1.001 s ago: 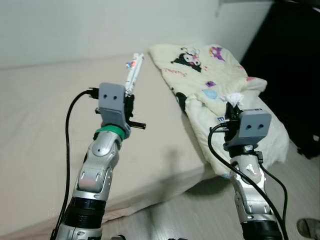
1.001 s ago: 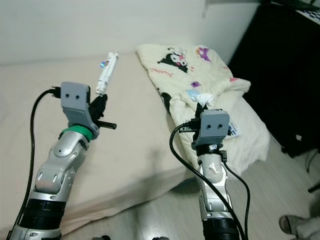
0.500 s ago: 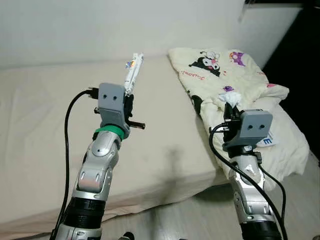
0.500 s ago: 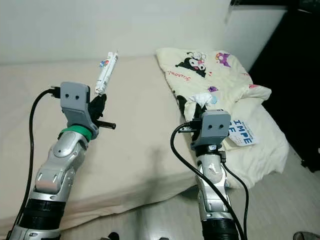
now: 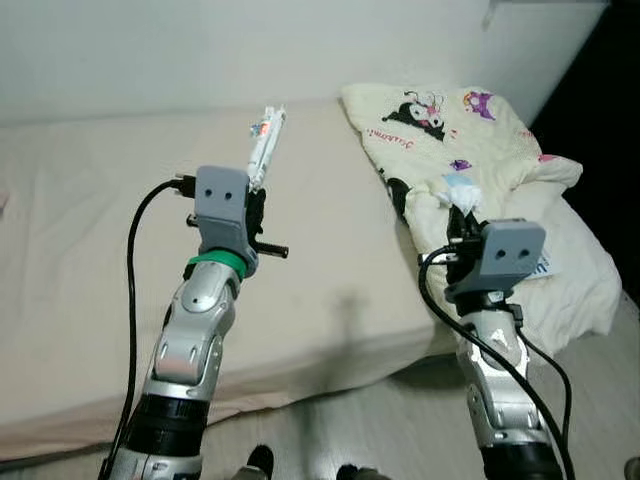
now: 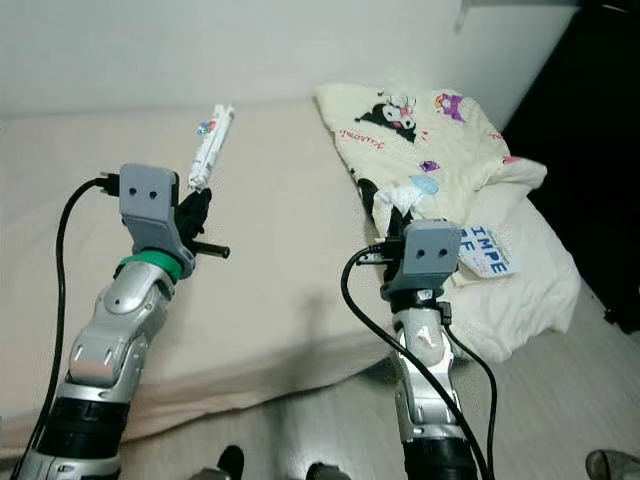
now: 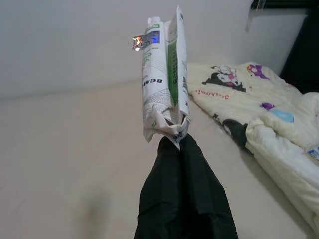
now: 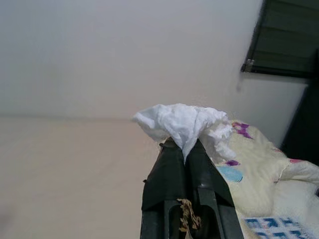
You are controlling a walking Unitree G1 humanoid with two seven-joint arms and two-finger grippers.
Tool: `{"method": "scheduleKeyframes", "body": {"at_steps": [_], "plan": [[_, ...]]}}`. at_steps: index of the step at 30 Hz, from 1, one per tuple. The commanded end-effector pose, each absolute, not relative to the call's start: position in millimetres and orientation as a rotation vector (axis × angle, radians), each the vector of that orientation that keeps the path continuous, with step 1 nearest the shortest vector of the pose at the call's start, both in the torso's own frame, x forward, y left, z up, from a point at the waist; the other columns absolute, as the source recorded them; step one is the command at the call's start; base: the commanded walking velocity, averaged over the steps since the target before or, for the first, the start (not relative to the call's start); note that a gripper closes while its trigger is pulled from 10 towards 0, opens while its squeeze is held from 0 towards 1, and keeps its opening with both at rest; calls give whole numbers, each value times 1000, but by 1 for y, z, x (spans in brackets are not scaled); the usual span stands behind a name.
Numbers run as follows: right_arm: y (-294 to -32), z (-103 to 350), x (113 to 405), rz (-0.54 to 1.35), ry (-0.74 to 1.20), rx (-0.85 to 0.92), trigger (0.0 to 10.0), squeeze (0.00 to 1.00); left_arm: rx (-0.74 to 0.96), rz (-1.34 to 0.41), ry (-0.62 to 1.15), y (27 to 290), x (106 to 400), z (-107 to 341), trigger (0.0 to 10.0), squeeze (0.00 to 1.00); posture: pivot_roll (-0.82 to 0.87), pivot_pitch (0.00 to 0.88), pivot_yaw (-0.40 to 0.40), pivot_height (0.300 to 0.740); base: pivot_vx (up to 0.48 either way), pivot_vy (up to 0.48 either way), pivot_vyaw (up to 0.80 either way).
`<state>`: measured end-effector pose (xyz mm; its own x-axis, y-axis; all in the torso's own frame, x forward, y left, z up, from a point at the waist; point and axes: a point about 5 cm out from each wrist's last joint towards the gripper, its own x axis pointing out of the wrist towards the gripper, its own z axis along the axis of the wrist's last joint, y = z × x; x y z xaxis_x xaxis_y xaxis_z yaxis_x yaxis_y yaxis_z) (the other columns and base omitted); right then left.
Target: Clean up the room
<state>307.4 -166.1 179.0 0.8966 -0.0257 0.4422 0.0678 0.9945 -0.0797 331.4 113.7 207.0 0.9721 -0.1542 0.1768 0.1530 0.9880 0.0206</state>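
Left tool (image 7: 175, 139) raised, wrapper (image 7: 163, 74) upright.

A beige bed (image 5: 90, 250) is filling the left and centre, a plain white wall (image 5: 200, 50) running along the top, pale wooden floor (image 6: 560, 400) showing lower right, dark furniture (image 6: 590, 150) standing at the right edge.

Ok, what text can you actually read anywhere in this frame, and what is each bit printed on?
"IMPE": blue letters on the white packet lying on the blanket; cut off, smaller line below too blurred.
"BGM": on the wrapper held by the left gripper; uncertain, other print too small.
Pink script on the blanket beside the cartoon figure: too blurred.
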Motion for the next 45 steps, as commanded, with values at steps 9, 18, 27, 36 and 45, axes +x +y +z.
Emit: {"method": "scheduleKeyframes", "body": {"at_steps": [9, 18, 27, 36, 45], "plan": [[-168, 174, 306, -58, -435, -102, 10000, 0, 8, -153, -166, 115, 330, 203, 10000, 0, 19, 88, -15, 740, -267, 0, 0], [-168, 174, 306, -45, -437, -86, 10000, 0, 8, -155, -163, 115, 330, 203, 10000, 0, 19, 88, -15, 740, 0, 0, 540], [-165, 169, 305, -18, -414, -68, 10000, 0, 32, -201, -99, 112, 328, 194, 10000, 0, 21, 90, -16, 740, 0, 0, 766], [-158, 99, 293, 14, -161, -54, 10000, 0, 239, -172, 35, 136, 321, 140, 10000, 0, 25, 90, -12, 740, 0, 0, 751], [-146, 70, 283, 49, -56, -49, 10000, 0, 293, -102, 228, 149, 302, 84, 10000, 0, 14, 90, -11, 740, 0, 0, 744]]}}
